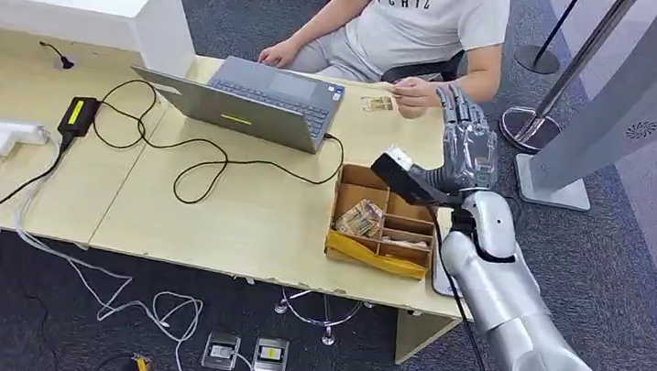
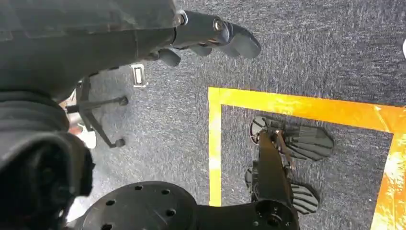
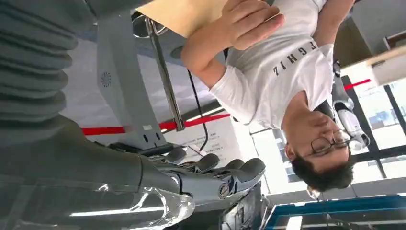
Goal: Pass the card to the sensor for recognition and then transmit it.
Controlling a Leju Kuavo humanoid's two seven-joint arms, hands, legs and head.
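Head view: the right robot hand (image 1: 468, 136), raised with fingers apart and nothing held, is best withdrawn slowly from the person's hand (image 1: 415, 93), where the card (image 1: 376, 104) lies on the surface (image 1: 238, 222).

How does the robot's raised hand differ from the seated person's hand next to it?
The robot's right hand is grey and stands upright above the table edge with fingers pointing up, holding nothing; the person's hand rests low on the wooden table, fingers curled by a small card. The robot's hand looks bulkier. Both are at the table's far right corner.
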